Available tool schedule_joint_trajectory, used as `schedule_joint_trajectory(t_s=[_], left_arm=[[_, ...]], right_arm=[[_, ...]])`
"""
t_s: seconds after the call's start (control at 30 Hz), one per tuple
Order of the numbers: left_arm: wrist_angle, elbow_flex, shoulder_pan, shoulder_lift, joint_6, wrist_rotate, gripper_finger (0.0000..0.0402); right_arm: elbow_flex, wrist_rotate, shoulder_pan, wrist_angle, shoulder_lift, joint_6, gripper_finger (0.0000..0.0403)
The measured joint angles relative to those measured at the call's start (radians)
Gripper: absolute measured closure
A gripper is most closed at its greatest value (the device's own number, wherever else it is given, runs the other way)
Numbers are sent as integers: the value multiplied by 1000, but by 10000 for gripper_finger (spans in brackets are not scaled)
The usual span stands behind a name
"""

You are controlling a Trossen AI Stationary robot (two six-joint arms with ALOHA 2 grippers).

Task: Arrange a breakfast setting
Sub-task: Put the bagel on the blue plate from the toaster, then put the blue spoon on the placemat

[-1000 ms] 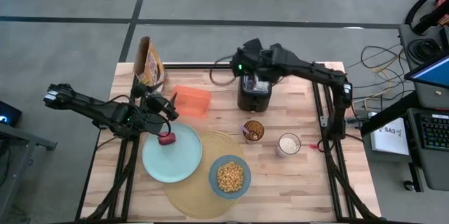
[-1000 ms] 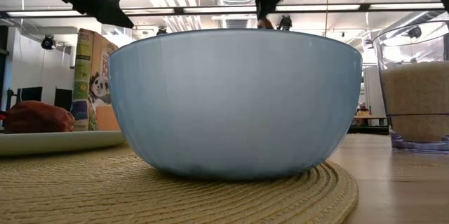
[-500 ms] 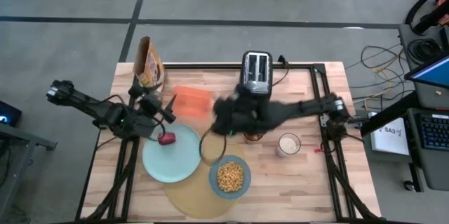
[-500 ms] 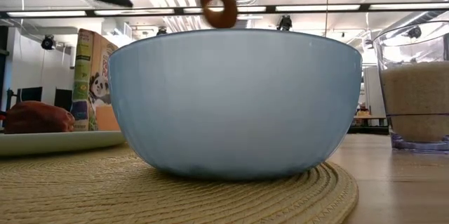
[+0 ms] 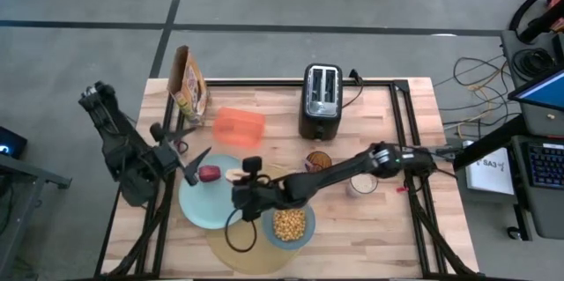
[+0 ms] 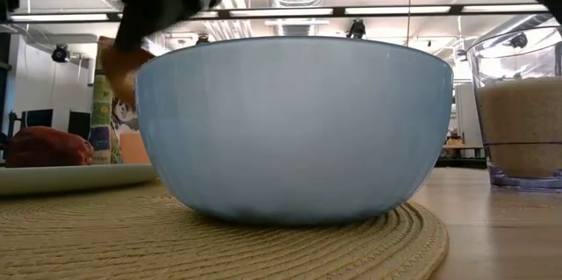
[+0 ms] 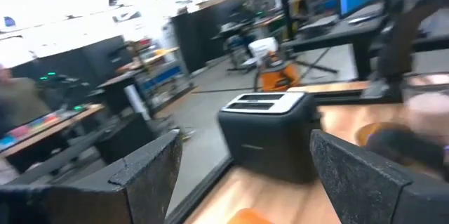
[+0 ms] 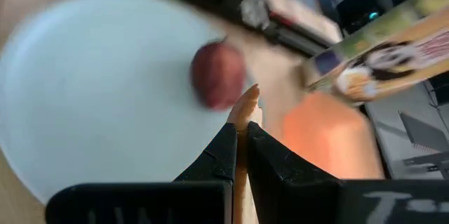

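Blue bowl (image 5: 288,222) with yellow cereal (image 5: 290,223) is set near-right on the placemat (image 5: 231,247). Right tool (image 5: 240,178) is clamped on the bagel (image 8: 245,115), edge-on, over the plate (image 5: 205,206); apple (image 5: 210,173) just left. Left tool (image 5: 187,165), spread wide, is parked at the tabletop's left edge.

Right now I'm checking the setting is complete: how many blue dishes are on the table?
2. The pale blue plate lies at the placemat's left edge, carrying the apple. The smaller blue bowl of cereal sits on the placemat, to the plate's right.
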Motion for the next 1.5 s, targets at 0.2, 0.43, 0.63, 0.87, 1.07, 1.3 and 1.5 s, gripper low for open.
schedule_joint_trajectory(t_s=[0.2,0.43,0.63,0.87,1.07,1.3,1.5], left_arm=[[4,4,-28,4,-23,0,107],[4,4,-26,3,-22,0,107],[3,3,-26,1,-18,0,107],[3,3,-22,1,-17,0,107],[3,3,-22,1,-17,0,107],[2,3,-22,1,-16,0,107],[2,3,-22,1,-12,0,107]], right_arm=[[74,-3,0,-5,96,-24,390],[110,-6,0,-10,142,-24,390],[108,-8,-2,6,137,14,387],[108,-22,-3,21,138,47,339],[108,-21,-3,18,138,49,296],[128,-3,-2,5,130,39,269],[147,8,-2,-141,72,104,269]])
